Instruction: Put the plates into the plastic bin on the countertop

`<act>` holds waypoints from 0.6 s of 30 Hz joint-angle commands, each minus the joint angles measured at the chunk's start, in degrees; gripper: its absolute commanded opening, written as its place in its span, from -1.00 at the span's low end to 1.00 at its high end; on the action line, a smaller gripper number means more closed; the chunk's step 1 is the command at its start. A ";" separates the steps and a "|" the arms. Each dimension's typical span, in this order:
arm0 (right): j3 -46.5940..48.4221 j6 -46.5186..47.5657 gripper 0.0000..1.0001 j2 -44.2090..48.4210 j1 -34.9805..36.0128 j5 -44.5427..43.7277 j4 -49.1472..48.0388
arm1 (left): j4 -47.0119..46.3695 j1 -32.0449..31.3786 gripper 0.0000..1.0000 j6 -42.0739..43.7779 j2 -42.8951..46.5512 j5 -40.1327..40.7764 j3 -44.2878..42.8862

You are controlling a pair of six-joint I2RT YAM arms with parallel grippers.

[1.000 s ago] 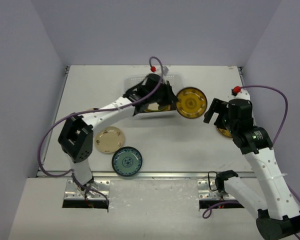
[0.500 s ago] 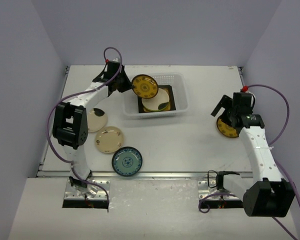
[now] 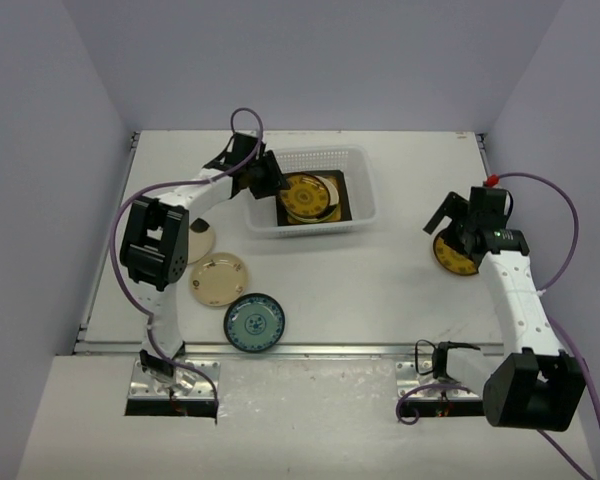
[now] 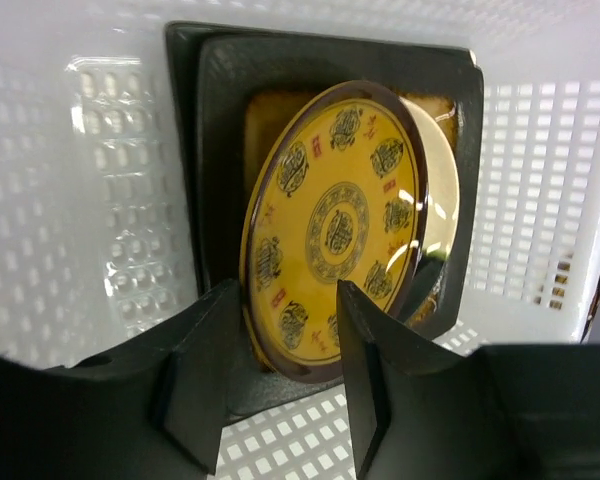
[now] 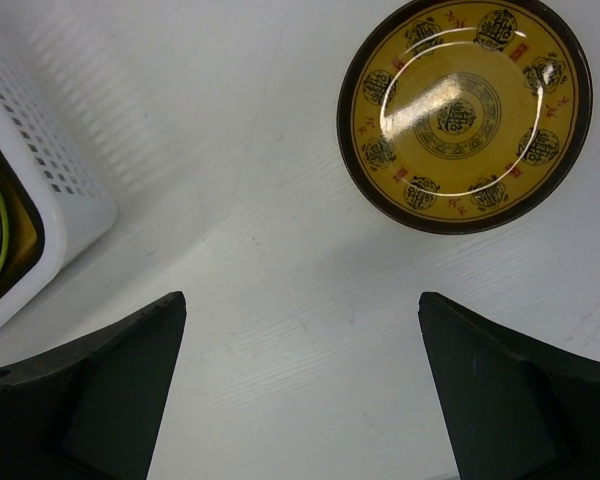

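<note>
Top external view, stock of the countertop (image 3: 380, 290).

Item 1: plastic bin (image 3: 368, 190), translucent white, slotted walls. Holds a dark square plate (image 4: 215, 110) flat on its floor. Holds also a brown-yellow patterned plate (image 4: 330, 225), tilted over the square one with its face toward the left wrist camera. Shows a pale round plate (image 3: 328, 188) just behind the patterned one.

Item 2: left gripper (image 4: 288, 300), at the bin's left wall, reaching in over the rim. Fingers (image 4: 205, 380) set one on each side of the patterned plate's lower rim, opening to release it.

Item 3: second brown-yellow plate (image 5: 465, 110), flat on the countertop, well apart from the bin on its right side.

Item 4: right gripper (image 5: 300, 300), above the counter just beside that second plate, on the side toward the bin. Fingers spread wide, holding nothing, touching nothing.

Item 5: three loose plates to the near left of the bin, all flat. Cream plate (image 3: 218, 278); blue-white patterned plate (image 3: 253, 322), farther from the bin; another cream plate (image 3: 200, 240), partly hidden under the left arm.
</note>
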State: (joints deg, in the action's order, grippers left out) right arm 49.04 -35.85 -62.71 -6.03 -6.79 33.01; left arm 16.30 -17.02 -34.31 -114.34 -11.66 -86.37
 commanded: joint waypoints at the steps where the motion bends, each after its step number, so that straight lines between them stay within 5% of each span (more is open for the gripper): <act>1: -0.08 -0.89 0.97 -1.45 -0.91 0.81 -2.15 | -2.24 -2.93 0.05 1.00 -0.17 -0.30 -2.93; 4: 0.03 -1.58 0.97 -1.67 -1.08 -0.01 -2.17 | -1.30 -3.65 0.23 1.38 -0.21 0.94 -2.84; 7: 0.64 -3.42 0.98 -2.76 -1.01 -2.77 -0.59 | 0.12 -3.98 0.67 1.96 1.04 3.11 -2.84; 8: 0.91 -4.30 0.98 -2.83 -1.10 -2.90 -0.51 | 0.19 -3.99 1.00 1.99 1.17 4.03 -2.81; 14: -0.01 -16.48 0.98 -6.51 -2.65 -9.75 0.83 | 5.03 -5.47 1.00 4.12 15.08 10.96 -0.17; 18: -2.63 -25.75 0.98 -7.16 -5.79 -10.56 0.53 | 10.07 -12.05 1.00 6.00 28.26 21.91 5.18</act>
State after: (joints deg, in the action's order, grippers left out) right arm 48.50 -49.16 -69.78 -8.88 -12.77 33.63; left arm 23.85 -22.32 -31.31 -103.01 -1.40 -84.67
